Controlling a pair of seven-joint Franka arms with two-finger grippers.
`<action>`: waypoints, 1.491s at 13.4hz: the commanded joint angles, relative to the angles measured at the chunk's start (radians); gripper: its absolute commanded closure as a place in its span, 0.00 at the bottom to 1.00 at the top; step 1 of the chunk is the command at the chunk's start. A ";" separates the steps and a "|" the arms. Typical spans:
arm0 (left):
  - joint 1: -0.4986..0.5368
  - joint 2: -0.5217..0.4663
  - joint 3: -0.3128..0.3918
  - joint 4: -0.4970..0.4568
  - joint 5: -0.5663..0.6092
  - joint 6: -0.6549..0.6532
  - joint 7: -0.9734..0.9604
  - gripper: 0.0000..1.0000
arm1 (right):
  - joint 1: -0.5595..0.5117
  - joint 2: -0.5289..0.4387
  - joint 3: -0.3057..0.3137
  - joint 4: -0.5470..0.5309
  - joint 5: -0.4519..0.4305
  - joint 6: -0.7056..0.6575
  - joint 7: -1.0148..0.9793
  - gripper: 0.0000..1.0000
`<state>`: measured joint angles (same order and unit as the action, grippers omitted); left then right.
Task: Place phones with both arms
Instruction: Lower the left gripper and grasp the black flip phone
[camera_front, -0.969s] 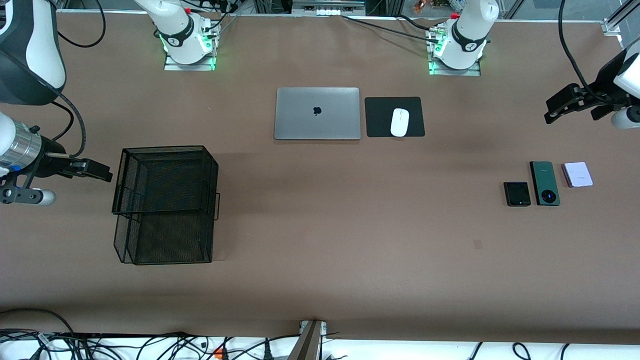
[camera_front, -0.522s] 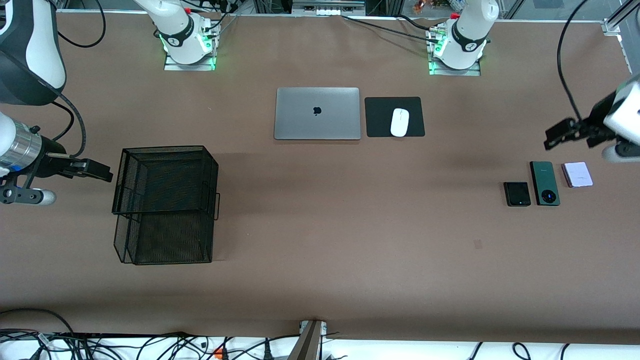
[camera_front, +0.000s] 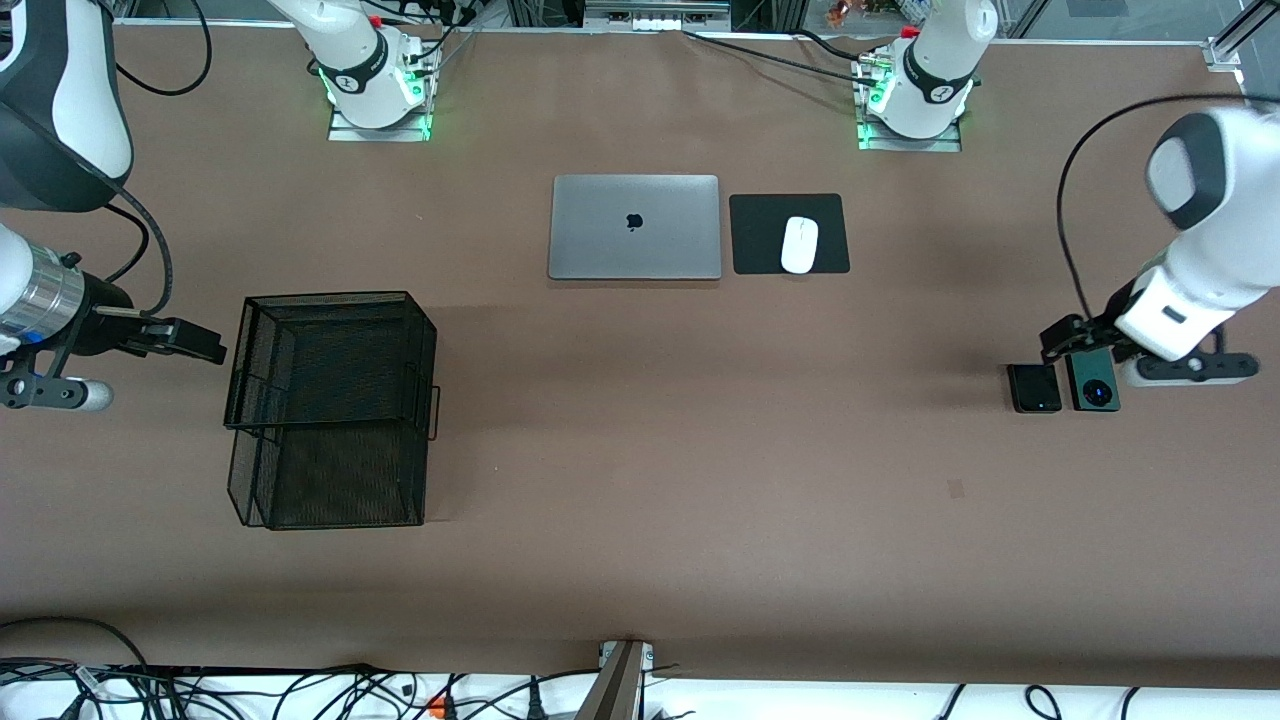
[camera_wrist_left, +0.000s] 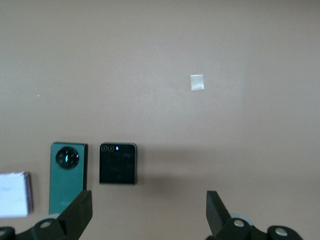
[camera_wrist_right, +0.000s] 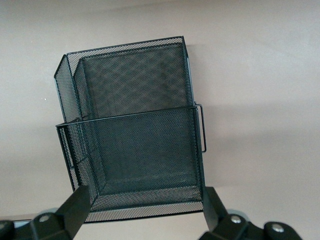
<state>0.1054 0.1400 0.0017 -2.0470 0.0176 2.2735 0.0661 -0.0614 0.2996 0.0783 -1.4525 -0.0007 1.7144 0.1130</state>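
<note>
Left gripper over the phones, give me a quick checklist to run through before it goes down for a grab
1. Left gripper open: ok, both fingers stand wide apart in the left wrist view.
2. Left gripper over the green phone: no, the phone lies off to the side of the open fingers.
3. Black phone apart from the green one: ok, a narrow gap shows.
4. White phone flat and free: cannot tell, hidden by the arm in the front view and cut off in the wrist view.
5. Right gripper open and waiting beside the mesh basket: ok.
6. Basket empty: ok, nothing shows inside in the right wrist view.
</note>
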 joint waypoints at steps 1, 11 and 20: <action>0.042 0.029 -0.003 -0.080 0.015 0.134 0.096 0.00 | -0.005 0.010 0.005 0.024 0.018 -0.016 0.005 0.00; 0.152 0.254 -0.005 -0.212 0.039 0.541 0.181 0.00 | -0.005 0.010 0.005 0.024 0.018 -0.016 0.008 0.00; 0.171 0.320 -0.006 -0.213 0.038 0.603 0.143 0.00 | -0.005 0.010 0.005 0.024 0.018 -0.018 0.008 0.00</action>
<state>0.2656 0.4446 0.0039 -2.2553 0.0363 2.8418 0.2358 -0.0614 0.3016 0.0783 -1.4525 0.0004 1.7144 0.1130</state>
